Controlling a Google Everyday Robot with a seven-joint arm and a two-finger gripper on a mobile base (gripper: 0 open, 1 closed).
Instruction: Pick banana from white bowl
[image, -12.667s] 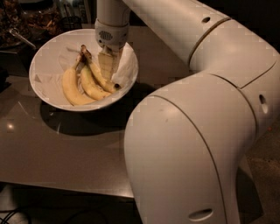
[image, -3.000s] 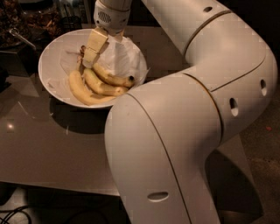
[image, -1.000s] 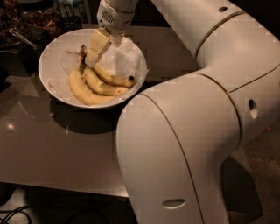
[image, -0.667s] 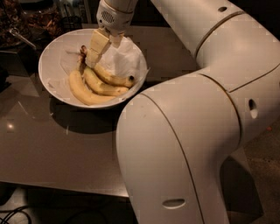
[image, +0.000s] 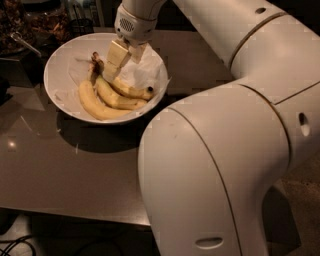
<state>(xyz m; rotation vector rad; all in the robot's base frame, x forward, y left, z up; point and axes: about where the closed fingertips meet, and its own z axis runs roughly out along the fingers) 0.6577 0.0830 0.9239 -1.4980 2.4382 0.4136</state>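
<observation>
There is only one camera. It sits up high and looks down and forward at a slant. The big white arm (image: 220, 165) is very near the lens, so it fills the right side and the bottom middle of the frame. Past it, the brown counter (image: 55, 170) takes up the left side and runs off toward the top. The white bowl (image: 57, 67) sits farther off, in the upper left. The claw (image: 120, 62) hangs over the bowl, near the top of the frame, left of the middle.
</observation>
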